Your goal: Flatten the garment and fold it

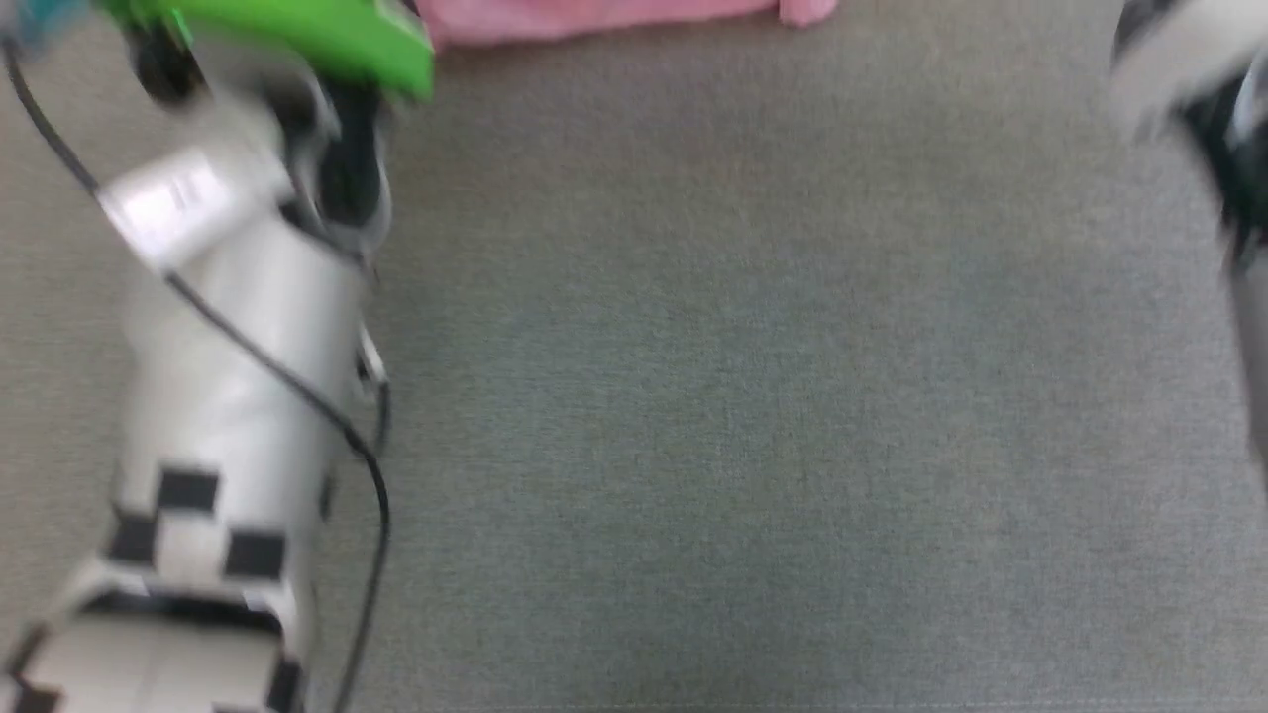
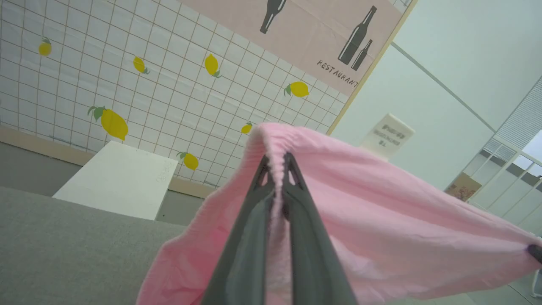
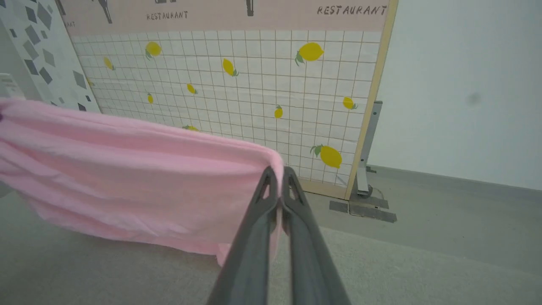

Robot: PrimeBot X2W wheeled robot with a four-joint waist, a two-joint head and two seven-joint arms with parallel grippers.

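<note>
The garment [image 1: 604,18] is a light pink piece of soft cloth, seen as a strip at the top edge of the head view. It hangs stretched between both grippers above the grey surface. My left gripper [image 2: 277,163] is shut on the gathered waistband of the garment [image 2: 372,212], which runs off to the right. My right gripper [image 3: 278,174] is shut on the other end of the garment [image 3: 127,178], which sags away to the left, its lower edge near the surface. My left forearm [image 1: 233,376] rises at the left of the head view, blurred.
The grey fabric-covered work surface [image 1: 753,396] lies broad below the arms. A white table [image 2: 118,180] stands beyond its edge. A tiled wall panel with lemons [image 3: 254,84] stands behind, with its metal foot [image 3: 364,203] on the floor.
</note>
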